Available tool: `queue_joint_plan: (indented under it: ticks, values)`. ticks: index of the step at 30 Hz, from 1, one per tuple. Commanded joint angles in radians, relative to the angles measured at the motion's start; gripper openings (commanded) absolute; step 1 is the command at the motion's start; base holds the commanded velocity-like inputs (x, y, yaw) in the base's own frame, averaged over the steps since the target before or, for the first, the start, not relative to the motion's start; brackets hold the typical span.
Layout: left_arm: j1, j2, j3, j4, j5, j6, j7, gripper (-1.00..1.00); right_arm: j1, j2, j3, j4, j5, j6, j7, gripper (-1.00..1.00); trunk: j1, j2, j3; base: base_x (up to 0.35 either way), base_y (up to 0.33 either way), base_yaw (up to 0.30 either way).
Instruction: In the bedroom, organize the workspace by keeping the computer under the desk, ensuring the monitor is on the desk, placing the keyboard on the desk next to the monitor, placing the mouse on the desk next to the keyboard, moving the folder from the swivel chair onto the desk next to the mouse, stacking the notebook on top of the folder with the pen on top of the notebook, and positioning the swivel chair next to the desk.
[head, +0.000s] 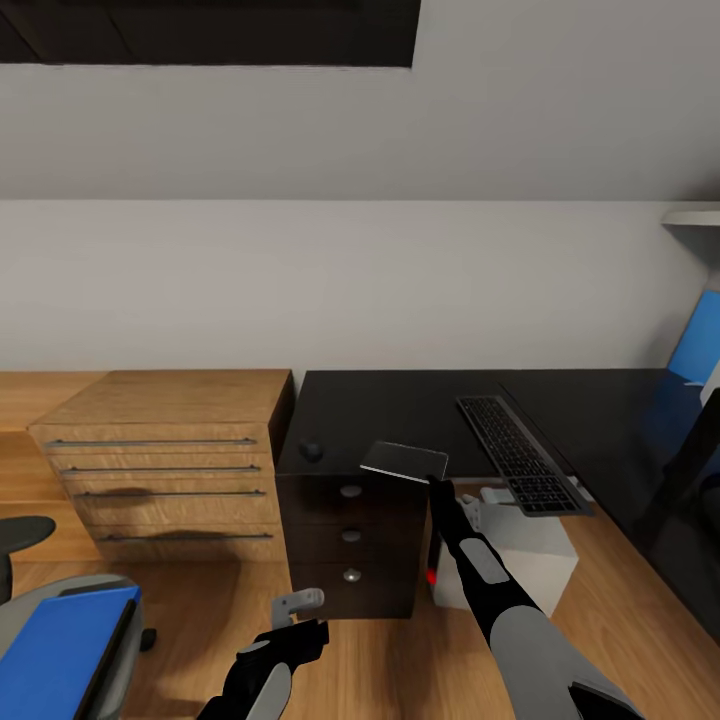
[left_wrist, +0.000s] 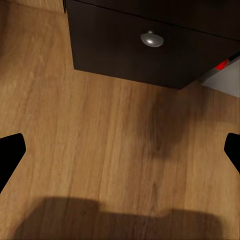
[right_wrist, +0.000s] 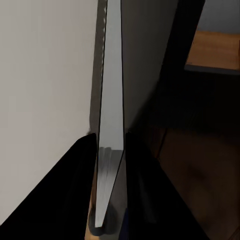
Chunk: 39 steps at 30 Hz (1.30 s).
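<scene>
right pincer (head: 436, 481) | clamps notebook (head: 404, 461) edge | above desk (head: 400, 410) corner

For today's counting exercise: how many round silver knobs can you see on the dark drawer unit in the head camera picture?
3, stacked down the drawer unit's front: top knob, middle knob, bottom knob. None looks hidden.

worktop (head: 400, 410): glossy black | mouse (head: 311, 451) near left corner | keyboard (head: 518, 453) right of centre, near end overhanging edge
</scene>
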Motion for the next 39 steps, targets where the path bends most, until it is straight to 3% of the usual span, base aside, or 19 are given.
queue_joint_plan:
  ticks: [1, 3, 39]
  values:
    - [-0.001, 0.000, -0.002, -0.001, 0.010, 0.001, 0.010, 1.00, -0.001, 0.001, -0.005, 0.000, -0.011, 0.006, 0.007, -1.00, 0.004, -0.008, -0.004, 0.000, 0.000, 0.000]
    - [-0.001, 0.000, -0.002, -0.001, 0.010, 0.001, 0.010, 1.00, -0.001, 0.001, -0.005, 0.000, -0.011, 0.006, 0.007, -1.00, 0.012, -0.022, -0.010, 0.000, 0.000, 0.000]
    - [-0.001, 0.005, 0.008, -0.001, 0.012, 0.001, 0.008, 1.00, -0.001, 0.001, -0.005, -0.001, -0.010, 0.003, 0.005, -1.00, 0.012, -0.022, -0.010, 0.037, 0.000, 0.000]
